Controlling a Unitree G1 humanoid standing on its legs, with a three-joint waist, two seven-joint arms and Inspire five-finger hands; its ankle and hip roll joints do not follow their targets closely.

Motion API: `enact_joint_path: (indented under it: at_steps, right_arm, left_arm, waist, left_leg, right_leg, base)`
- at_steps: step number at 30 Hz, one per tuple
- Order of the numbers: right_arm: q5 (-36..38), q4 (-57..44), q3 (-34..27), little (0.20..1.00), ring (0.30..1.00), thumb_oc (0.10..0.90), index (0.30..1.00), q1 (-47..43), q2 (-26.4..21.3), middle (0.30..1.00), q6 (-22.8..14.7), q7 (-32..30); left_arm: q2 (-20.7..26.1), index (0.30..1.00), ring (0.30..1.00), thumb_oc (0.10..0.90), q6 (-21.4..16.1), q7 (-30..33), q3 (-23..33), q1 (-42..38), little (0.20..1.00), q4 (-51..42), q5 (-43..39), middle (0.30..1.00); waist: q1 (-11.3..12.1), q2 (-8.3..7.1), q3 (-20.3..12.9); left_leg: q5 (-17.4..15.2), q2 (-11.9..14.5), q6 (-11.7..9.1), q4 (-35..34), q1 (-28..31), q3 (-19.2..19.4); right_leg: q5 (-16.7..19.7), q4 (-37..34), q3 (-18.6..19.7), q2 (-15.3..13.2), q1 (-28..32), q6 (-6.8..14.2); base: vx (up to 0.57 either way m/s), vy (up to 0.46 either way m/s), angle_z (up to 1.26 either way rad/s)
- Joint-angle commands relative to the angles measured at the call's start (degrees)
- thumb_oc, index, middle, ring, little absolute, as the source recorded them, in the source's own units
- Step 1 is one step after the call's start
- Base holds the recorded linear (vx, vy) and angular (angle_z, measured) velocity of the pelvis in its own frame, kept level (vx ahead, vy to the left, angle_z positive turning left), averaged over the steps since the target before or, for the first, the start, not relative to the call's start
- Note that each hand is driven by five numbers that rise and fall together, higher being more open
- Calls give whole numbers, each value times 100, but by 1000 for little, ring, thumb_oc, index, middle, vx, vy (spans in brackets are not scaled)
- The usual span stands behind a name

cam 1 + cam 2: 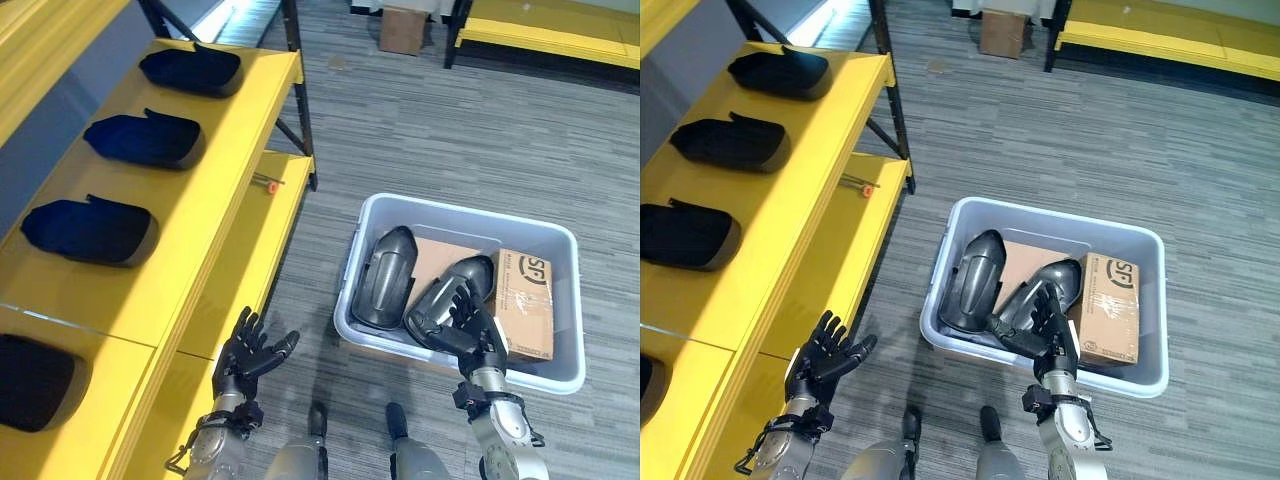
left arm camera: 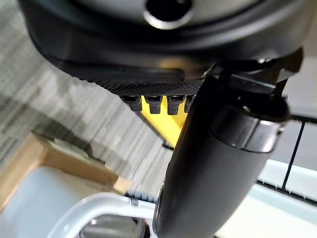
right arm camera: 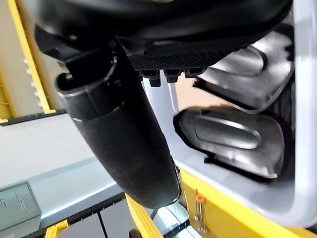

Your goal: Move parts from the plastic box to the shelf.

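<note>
- The plastic box (image 1: 566, 372) is pale grey and stands on a cardboard box, to the right of the yellow shelf (image 1: 205, 190).
- Inside the box two dark parts lie side by side: the left part (image 1: 385, 278) leans on the box wall, and the right part (image 1: 452, 290) lies next to a cardboard box (image 1: 522, 302).
- A flat sheet of cardboard (image 1: 436, 256) lies under the two parts.
- The right hand (image 1: 468, 325) is above the near end of the right part, with fingers spread and straight; it grasps nothing.
- The left hand (image 1: 248, 357) is over the floor, just beside the lower shelf edge, with fingers released and spread apart.
- Four dark parts (image 1: 145, 140) already lie in a row on the upper board of the shelf.
- A small tool with orange tip (image 1: 268, 184) lies on the lower board.
</note>
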Motion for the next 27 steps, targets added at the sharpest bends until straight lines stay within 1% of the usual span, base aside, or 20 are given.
enact_joint_path:
  at_steps: [1,5,6,7,8,9,10,11,12,14,15,17,18,19,21,23,24,25,26,27]
  right_arm:
    - [-415,-770,-133,1000,1000,900,1000,-67,-91,1000,-405,34]
    - [-860,-840,-161,1000,1000,900,1000,-91,-158,1000,-382,-75]
    - [-870,-861,-187,1000,1000,900,1000,-120,-176,1000,-394,-69]
    - [-913,-867,-201,1000,1000,900,1000,-129,-190,1000,-400,-91]
    - [-914,-869,-201,1000,1000,900,1000,-130,-189,1000,-399,-92]
    - [-1039,-874,-206,1000,1000,900,1000,-146,-222,1000,-357,-90]
    - [-1379,-892,-192,1000,1000,900,1000,-181,-340,1000,-320,-146]
    - [-1470,-877,-184,1000,1000,900,1000,-221,-395,1000,-310,-154]
    - [-1587,-848,-154,1000,1000,900,1000,-284,-476,1000,-247,-146]
    - [-1851,-786,-170,1000,1000,900,1000,-562,-705,1000,-169,-194]
    - [-1879,-774,-203,1000,1000,900,1000,-610,-759,1000,-162,-217]
    - [-1945,-769,-386,1000,1000,900,1000,-666,-1005,1000,-133,-242]
    - [-1970,-750,-492,1000,1000,900,1000,-693,-1128,1000,-139,-271]
    - [-2022,-777,-538,1000,1000,900,1000,-746,-1246,1000,-108,-297]
    - [-2143,-840,-635,1000,1000,900,1000,-861,-1555,1000,-91,-260]
    - [-2167,-806,-643,1000,1000,900,1000,-941,-1647,1000,-89,-277]
    - [-2276,-777,-609,1000,1000,900,1000,-1208,-1986,1000,-62,-244]
    - [-2275,-767,-603,1000,1000,900,1000,-1219,-1992,1000,-67,-247]
    - [-2349,-674,-503,1000,1000,900,1000,-1492,-2250,1000,-26,-272]
    - [-2414,-665,-402,1000,1000,900,1000,-1658,-2366,1000,-5,-278]
  left_arm:
    - [256,1000,1000,900,-464,-55,314,125,1000,-633,-60,1000]
    - [360,1000,1000,900,-469,-5,327,79,1000,-704,59,1000]
    - [404,1000,1000,900,-476,6,344,40,1000,-717,91,1000]
    - [437,1000,1000,900,-478,27,360,6,1000,-709,104,1000]
    - [438,1000,1000,900,-478,27,360,3,1000,-707,104,1000]
    - [462,1000,1000,900,-469,24,375,-4,1000,-713,123,1000]
    - [508,1000,1000,900,-465,38,427,7,1000,-712,150,1000]
    - [522,1000,1000,900,-474,58,485,36,1000,-731,135,1000]
    - [532,1000,1000,900,-460,55,512,57,1000,-739,115,1000]
    - [575,1000,1000,900,-453,100,596,-13,1000,-659,69,1000]
    - [574,1000,1000,900,-444,94,605,-3,1000,-672,64,1000]
    - [573,1000,1000,900,-410,47,567,-81,1000,-646,68,1000]
    - [564,1000,1000,900,-405,27,524,-138,1000,-577,60,1000]
    - [548,1000,1000,900,-365,-23,490,-138,1000,-591,52,1000]
    - [512,1000,1000,900,-331,-74,452,-93,1000,-647,20,1000]
    - [496,1000,1000,900,-325,-98,428,-87,1000,-672,-2,1000]
    - [505,1000,1000,900,-290,-165,354,-75,1000,-764,-40,1000]
    - [500,1000,1000,900,-290,-166,357,-78,1000,-763,-41,1000]
    - [525,1000,1000,900,-280,-207,288,-64,1000,-811,-101,1000]
    - [523,1000,1000,900,-265,-203,250,-94,1000,-808,-101,1000]
  waist:
    - [-42,-206,-575]
    - [-83,-285,-584]
    - [-101,-329,-554]
    - [-91,-353,-524]
    - [-87,-354,-524]
    - [-56,-371,-492]
    - [29,-406,-429]
    - [91,-439,-411]
    - [104,-472,-388]
    - [168,-546,-289]
    - [171,-556,-249]
    - [137,-680,-186]
    - [125,-729,-174]
    - [109,-748,-177]
    - [70,-747,-194]
    - [54,-729,-190]
    - [53,-710,-122]
    - [46,-703,-122]
    - [63,-673,-30]
    - [59,-648,31]
  left_leg:
    - [-34,56,44,173,-553,-262]
    - [-77,-41,146,78,-483,-194]
    - [-94,-56,163,74,-486,-163]
    - [-106,-41,173,85,-494,-116]
    - [-109,-41,173,88,-496,-113]
    - [-141,-9,186,96,-493,-47]
    - [-189,49,166,85,-415,95]
    - [-229,96,147,75,-345,193]
    - [-254,131,123,58,-264,238]
    - [-275,279,82,115,-233,311]
    - [-291,314,71,188,-271,290]
    - [-313,298,13,326,-394,246]
    - [-283,321,-49,352,-492,215]
    - [-248,329,-96,361,-595,177]
    - [-125,408,-196,308,-725,112]
    - [-83,436,-229,272,-756,79]
    - [35,515,-297,178,-832,11]
    - [41,518,-300,171,-834,6]
    - [157,582,-349,68,-890,-25]
    - [226,622,-381,-3,-917,-34]
  right_leg:
    - [-303,225,-156,-349,193,365]
    - [-131,293,-175,-460,51,480]
    - [-35,349,-190,-478,-25,511]
    - [-19,419,-278,-490,-92,529]
    - [-22,425,-275,-489,-96,529]
    - [22,537,-493,-546,-158,544]
    - [238,638,-1049,-756,-196,567]
    - [394,621,-1439,-945,-149,550]
    - [546,570,-1619,-1054,-113,557]
    - [761,434,-1819,-1220,-240,586]
    - [830,416,-1757,-1229,-252,594]
    - [810,133,-1635,-1204,-133,588]
    - [727,56,-1645,-1159,-124,595]
    - [733,7,-1691,-1137,-145,602]
    - [626,-50,-1788,-1030,-185,555]
    - [582,-80,-1837,-985,-187,536]
    - [452,-106,-1888,-894,-236,478]
    - [450,-102,-1893,-890,-240,475]
    - [378,-81,-1906,-831,-327,432]
    - [351,-58,-1892,-791,-393,402]
  base:
    - [26,158,-17]
    - [-2,144,-5]
    - [-46,125,-6]
    - [-41,69,-13]
    - [-35,54,-16]
    - [-13,43,-33]
    - [-2,30,-46]
    - [20,-15,-80]
    - [14,-76,-76]
    - [-17,-129,-68]
    - [-19,-142,-58]
    - [5,-134,-35]
    - [-11,-134,1]
    - [-20,-146,31]
    - [-5,-156,43]
    - [-13,-122,28]
    - [-31,-107,18]
    - [-65,-180,5]
    - [-51,-121,-5]
    - [-70,-143,-1]
